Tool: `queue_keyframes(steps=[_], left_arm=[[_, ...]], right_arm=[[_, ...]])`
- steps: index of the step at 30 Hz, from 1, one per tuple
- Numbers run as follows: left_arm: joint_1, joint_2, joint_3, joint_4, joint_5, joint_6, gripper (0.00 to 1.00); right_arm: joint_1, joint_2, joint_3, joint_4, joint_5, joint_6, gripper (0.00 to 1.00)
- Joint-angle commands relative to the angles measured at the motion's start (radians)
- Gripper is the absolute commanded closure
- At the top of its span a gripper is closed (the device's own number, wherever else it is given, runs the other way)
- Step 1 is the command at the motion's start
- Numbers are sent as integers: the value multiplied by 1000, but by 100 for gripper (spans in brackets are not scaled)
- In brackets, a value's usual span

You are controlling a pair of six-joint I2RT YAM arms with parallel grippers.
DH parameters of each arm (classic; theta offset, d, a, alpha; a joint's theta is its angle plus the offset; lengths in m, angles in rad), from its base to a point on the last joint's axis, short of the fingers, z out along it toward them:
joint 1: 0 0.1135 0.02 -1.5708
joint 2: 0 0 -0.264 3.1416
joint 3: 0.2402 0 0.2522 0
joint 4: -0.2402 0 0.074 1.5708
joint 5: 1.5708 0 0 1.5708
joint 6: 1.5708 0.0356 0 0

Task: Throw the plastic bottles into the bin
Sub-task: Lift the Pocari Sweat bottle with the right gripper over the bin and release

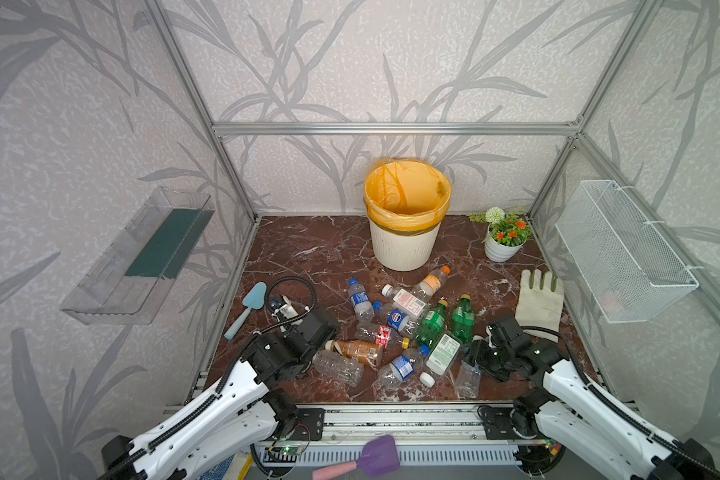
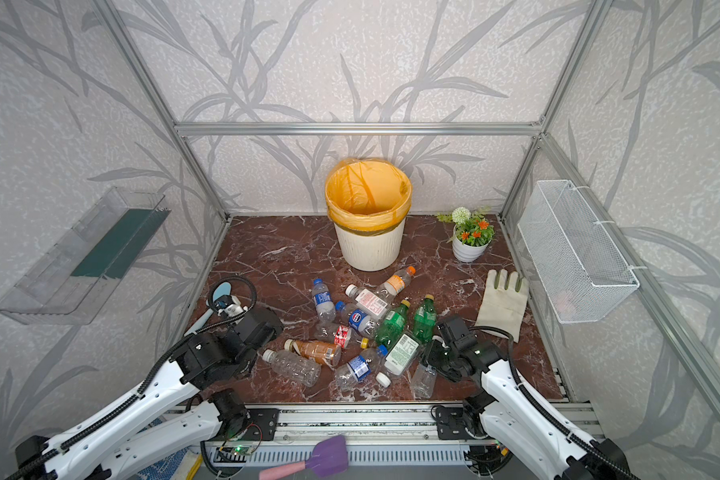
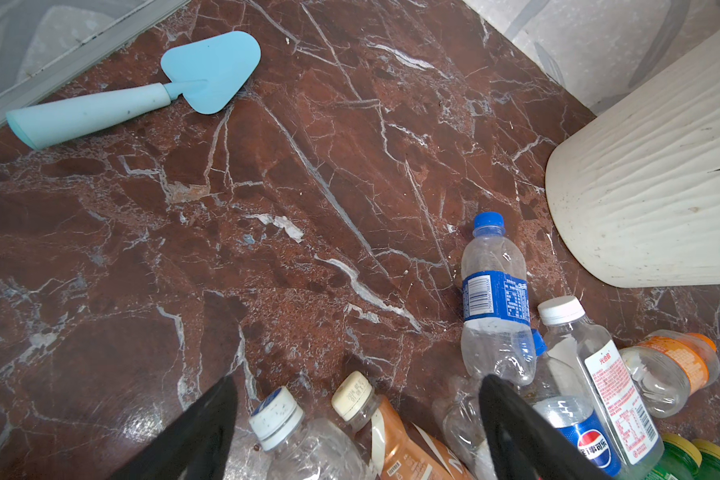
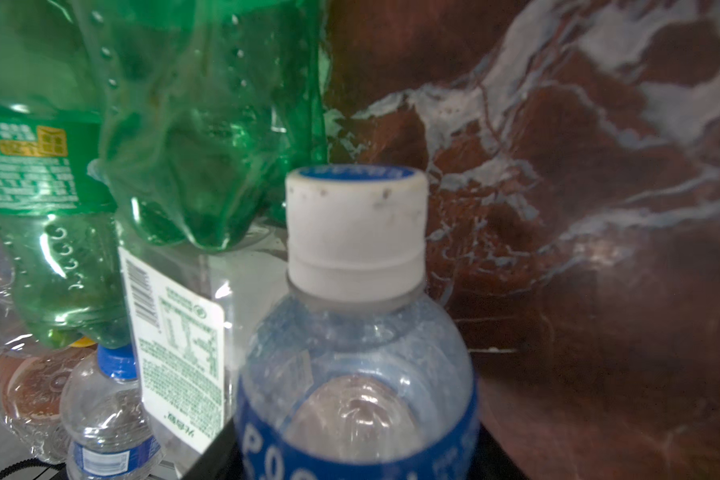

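Top cams overhead; wrist cams near bottles point(image 3: 495, 299).

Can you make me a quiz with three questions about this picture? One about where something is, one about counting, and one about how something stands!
1. Where does the glove lie?
A. on the table's left side
B. on its right side
C. in its middle

2. How many green bottles are there?
A. one
B. two
C. five

3. How does the bin stand?
A. upright
B. on its side
C. upside down

Answers:
1 B: it lies near the wire basket on the right.
2 B: two lie side by side.
3 A: its open mouth faces up.
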Motion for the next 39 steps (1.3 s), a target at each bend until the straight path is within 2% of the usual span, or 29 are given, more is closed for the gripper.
queue_keyframes(steps=[1, 4, 7, 11, 13, 16, 19, 25, 30, 31, 33, 34, 35, 37, 39], left_arm=[[-5, -6, -19, -35, -22, -41, 9], [-5, 2, -15, -35, -18, -40, 9], [-6, 10, -8, -42, -22, -39, 9], [-5, 10, -13, -48, -13, -56, 9], [-6, 7, -16, -55, -6, -70, 9], [-5, 4, -21, -61, 3, -80, 9], [-5, -2, -27, -63, 8, -90, 9], [-6, -1, -29, -59, 7, -95, 9], [-5, 16, -28, -24, 20, -92, 9], [-5, 21, -27, -18, 26, -96, 9], [-5, 33, -25, -4, 39, -103, 9], [-5, 38, -26, 5, 47, -109, 9], [-7, 41, -28, 20, 56, -114, 9], [-9, 48, -27, 44, 71, -113, 9], [-14, 50, -13, 36, 75, -116, 9]], right_arm=[[3, -39, 123, -80, 88, -59, 45], [3, -64, 230, -111, 169, -114, 45], [2, -73, 347, -39, 255, -210, 45], [2, 4, 555, 162, 340, -466, 43], [0, 99, 733, 207, 380, -618, 41], [-1, 208, 979, 282, 415, -747, 40], [-1, 241, 1090, 456, 391, -786, 41], [-1, 279, 1130, 749, 338, -735, 43], [0, 441, 1132, 836, 279, -632, 42], [0, 498, 1150, 821, 251, -613, 42], [-2, 672, 1292, 633, 151, -592, 39], [-3, 796, 1462, 434, 77, -617, 34], [-3, 927, 1660, 200, 57, -631, 30], [-4, 1096, 1976, -121, 79, -611, 20], [8, 1118, 2057, -163, 126, -621, 7]])
